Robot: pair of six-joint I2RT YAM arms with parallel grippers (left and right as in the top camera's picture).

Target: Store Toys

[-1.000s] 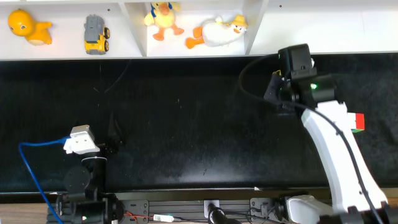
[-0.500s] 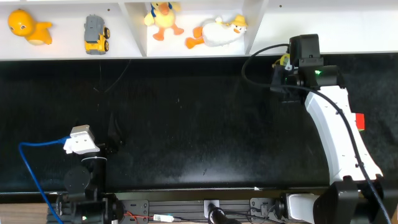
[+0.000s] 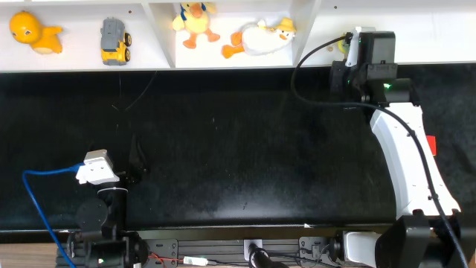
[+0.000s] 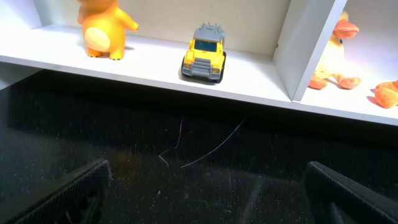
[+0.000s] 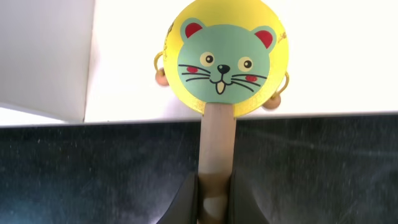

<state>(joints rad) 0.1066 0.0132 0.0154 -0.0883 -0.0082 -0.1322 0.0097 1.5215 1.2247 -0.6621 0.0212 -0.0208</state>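
The right gripper [image 5: 214, 190] was clamped on the wooden handle [image 5: 217, 140] of a rattle drum [image 5: 222, 59], its 2 fingers [image 5: 186, 196] pressed against either side of the stick. The drum's round yellow head carried a green mouse face with red ears, and 2 small beads [image 5: 160, 79] hung at its sides. The head reached over the front edge of the white shelf [image 5: 124, 93], in the right compartment, just beside a white divider [image 5: 43, 56]; whether it touched the shelf floor could not be told. In the top view the right gripper [image 3: 362, 50] sat at the shelf's front edge, with a sliver of yellow drum [image 3: 343, 46] showing beside it.

The left gripper [image 4: 208, 199] stood spread wide and held nothing, well above the black mat [image 4: 186, 149] and facing the shelf. In the top view it [image 3: 136, 158] lay near the mat's left side, well apart from the right arm.

The left compartment held an orange duck [image 3: 33, 33] and a yellow truck [image 3: 115, 41], both upright and apart. The middle compartment held a yellow plush duck [image 3: 195, 22] with a white plush bird [image 3: 260, 39] lying beside it. A red block [image 3: 429, 143] sat on the mat at the right, partly hidden by the right arm.
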